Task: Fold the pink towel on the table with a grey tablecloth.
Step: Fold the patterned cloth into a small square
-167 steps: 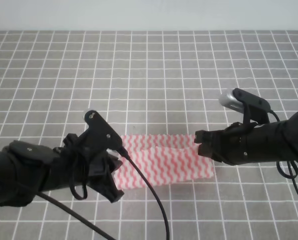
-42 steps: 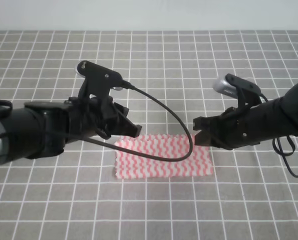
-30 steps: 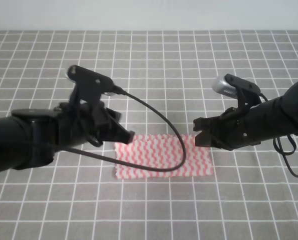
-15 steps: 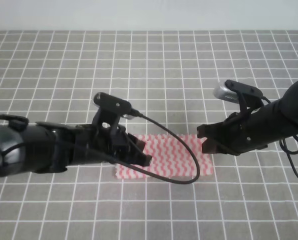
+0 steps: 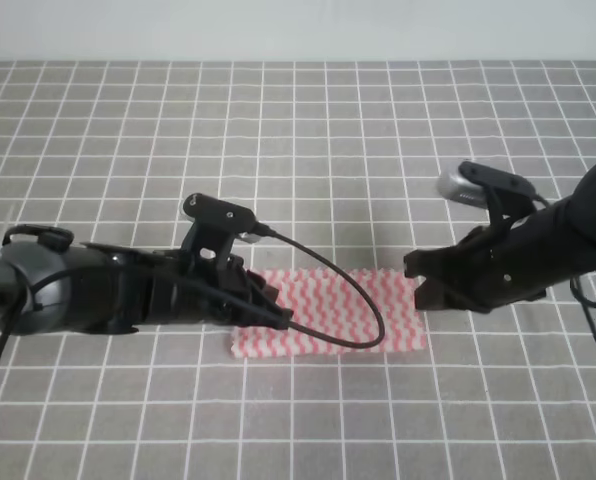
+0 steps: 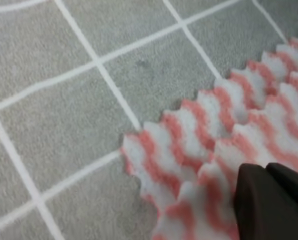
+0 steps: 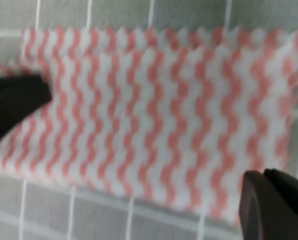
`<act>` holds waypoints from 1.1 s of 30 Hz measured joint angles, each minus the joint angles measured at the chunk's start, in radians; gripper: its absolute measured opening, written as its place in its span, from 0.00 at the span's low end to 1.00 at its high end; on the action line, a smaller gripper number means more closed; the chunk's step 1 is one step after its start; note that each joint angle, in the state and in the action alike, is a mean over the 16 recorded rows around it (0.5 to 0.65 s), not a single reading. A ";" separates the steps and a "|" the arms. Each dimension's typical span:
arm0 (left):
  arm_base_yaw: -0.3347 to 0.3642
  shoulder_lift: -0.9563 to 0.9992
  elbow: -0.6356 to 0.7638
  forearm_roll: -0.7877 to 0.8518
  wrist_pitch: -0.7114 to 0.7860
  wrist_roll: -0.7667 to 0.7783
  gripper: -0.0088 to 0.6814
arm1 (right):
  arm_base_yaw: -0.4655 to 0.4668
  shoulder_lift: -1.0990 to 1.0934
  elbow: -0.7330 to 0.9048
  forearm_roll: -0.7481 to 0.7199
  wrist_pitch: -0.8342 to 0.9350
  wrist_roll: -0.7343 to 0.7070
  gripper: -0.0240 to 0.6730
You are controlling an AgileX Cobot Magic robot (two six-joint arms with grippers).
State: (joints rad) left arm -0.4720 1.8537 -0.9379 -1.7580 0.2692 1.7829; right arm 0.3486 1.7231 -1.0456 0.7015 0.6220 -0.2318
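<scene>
Pink towel (image 5: 333,312): lies as doubled strip on grey tablecloth (image 5: 298,140); second fold judged outstanding. Left gripper (image 5: 270,310) at left end, right gripper (image 5: 418,290) at right end: jaw state indeterminate.

pink towel (image 6: 224,135) zigzag corner on grey grid cloth (image 6: 64,125); dark end effector (image 6: 271,202) tip on towel.
</scene>
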 joint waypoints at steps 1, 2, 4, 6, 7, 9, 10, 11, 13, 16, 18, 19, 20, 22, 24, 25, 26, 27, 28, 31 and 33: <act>0.001 0.003 -0.006 0.001 0.000 0.000 0.01 | -0.001 0.000 0.000 0.002 0.007 -0.001 0.01; 0.002 0.004 -0.012 0.003 0.002 0.001 0.01 | -0.001 0.001 0.000 0.003 0.014 -0.001 0.01; 0.002 0.006 -0.023 0.005 0.006 0.000 0.01 | -0.002 0.002 0.000 0.007 0.026 -0.003 0.01; 0.003 0.005 -0.032 0.007 0.015 -0.002 0.01 | -0.003 0.007 0.000 0.011 0.039 -0.005 0.01; 0.003 0.005 -0.036 0.010 0.020 -0.006 0.01 | -0.003 0.010 0.000 0.013 0.043 -0.007 0.01; 0.003 0.003 -0.044 0.017 0.034 -0.020 0.01 | -0.002 0.019 0.000 0.018 0.049 -0.013 0.01; 0.003 0.002 -0.047 0.024 0.042 -0.030 0.01 | -0.002 0.025 0.000 0.022 0.050 -0.016 0.01; 0.003 0.002 -0.050 0.031 0.051 -0.042 0.01 | -0.002 0.030 0.000 0.025 0.047 -0.020 0.01; 0.003 0.001 -0.054 0.049 0.068 -0.066 0.01 | -0.002 0.042 0.000 0.032 0.037 -0.026 0.01; 0.003 0.000 -0.055 0.089 0.107 -0.121 0.01 | -0.002 0.061 -0.001 0.043 0.024 -0.036 0.01; 0.003 0.000 -0.055 0.121 0.136 -0.159 0.01 | -0.002 0.077 -0.001 0.049 0.018 -0.043 0.01; 0.003 0.001 -0.054 0.137 0.148 -0.178 0.01 | -0.002 0.084 -0.001 0.052 0.015 -0.046 0.01; 0.003 0.000 -0.054 0.154 0.162 -0.196 0.01 | -0.002 0.091 -0.001 0.055 0.013 -0.050 0.01; 0.003 0.002 -0.054 0.188 0.187 -0.233 0.01 | -0.002 0.103 -0.001 0.061 0.007 -0.055 0.01; 0.002 0.003 -0.055 0.219 0.207 -0.264 0.01 | -0.002 0.109 -0.002 0.068 0.004 -0.058 0.01; 0.003 0.002 -0.054 0.234 0.216 -0.276 0.01 | -0.002 0.112 -0.003 0.068 0.005 -0.059 0.01; 0.003 0.002 -0.054 0.245 0.224 -0.287 0.01 | -0.002 0.114 -0.004 0.070 0.006 -0.059 0.01; 0.003 0.003 -0.055 0.255 0.231 -0.296 0.01 | -0.002 0.115 -0.006 0.070 0.009 -0.059 0.01; 0.003 0.001 -0.054 0.265 0.238 -0.304 0.01 | -0.002 0.114 -0.009 0.071 0.013 -0.059 0.01; 0.003 -0.002 -0.054 0.283 0.252 -0.317 0.01 | -0.002 0.109 -0.021 0.079 0.032 -0.062 0.01; 0.004 -0.005 -0.054 0.289 0.254 -0.321 0.01 | 0.000 0.104 -0.030 0.085 0.047 -0.065 0.01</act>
State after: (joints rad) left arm -0.4684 1.8484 -0.9917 -1.4693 0.5234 1.4621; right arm 0.3482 1.8272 -1.0759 0.7870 0.6694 -0.2967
